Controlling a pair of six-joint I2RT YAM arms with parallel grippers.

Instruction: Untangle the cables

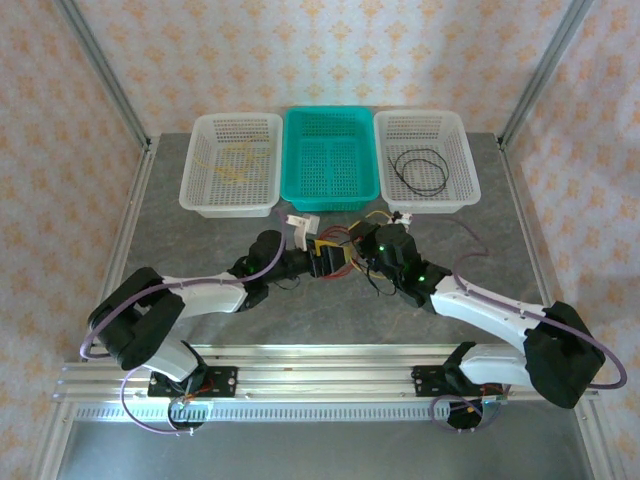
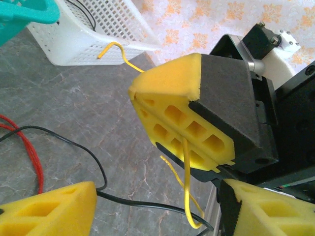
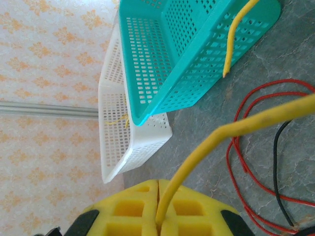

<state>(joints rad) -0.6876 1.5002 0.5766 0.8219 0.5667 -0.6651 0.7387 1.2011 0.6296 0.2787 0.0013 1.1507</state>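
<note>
With my right gripper (image 3: 158, 196) pinching the yellow cable (image 3: 236, 125) and my left gripper (image 2: 157, 189) spread around the same cable (image 2: 74, 142), the cables (image 1: 345, 250) knotted mid-way across the tabletop (image 1: 200, 240) before the teal basket (image 1: 330, 195), I'd close left squarely, then pull apart slowly, watching the red cable (image 3: 241, 147) for snags.

Three baskets: one white basket (image 1: 228, 205) at eleven o'clock, a second white basket (image 1: 430, 203) at one o'clock, one teal basket (image 1: 330, 193) at twelve. One black cable loop (image 1: 420, 168) lies in the one o'clock basket. The eleven o'clock basket holds yellow strands (image 1: 235, 165), too fine to count. Centre tangle (image 1: 345, 248): red cable (image 3: 236, 123), yellow cable (image 3: 266, 117), black cable (image 3: 275, 162), seemingly one each. Two robot arms: left arm (image 1: 200, 290), right arm (image 1: 490, 305).
</note>
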